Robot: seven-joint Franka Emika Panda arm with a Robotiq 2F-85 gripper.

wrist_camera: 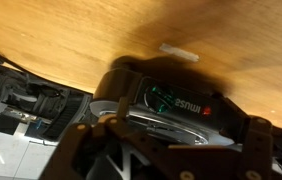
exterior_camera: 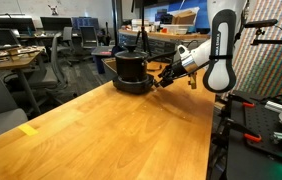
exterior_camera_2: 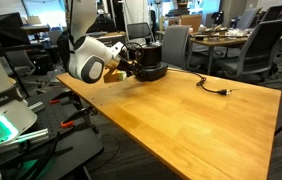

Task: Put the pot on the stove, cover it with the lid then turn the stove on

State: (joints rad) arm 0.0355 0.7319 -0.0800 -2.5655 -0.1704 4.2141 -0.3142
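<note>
Jaws spread and empty, the gripper (exterior_camera: 162,79) hovers just beside the stove (exterior_camera: 133,87), probably light and apt to slide, so its front wants a gentle, steady pinch.

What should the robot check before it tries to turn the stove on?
1. Pot on stove: ok. The pot sits on the stove.
2. Lid on pot: ok. The lid's knob shows on top.
3. Tool open: ok. In the wrist view the tool has its fingers wide apart, holding nothing.
4. Tool near the stove's side: ok. It hangs close beside it in both exterior views.
5. Knob lined up: cannot tell. The wrist view is blurred.
6. Cord plugged in: not ok, it seems. The cord's end lies loose on the table.
</note>
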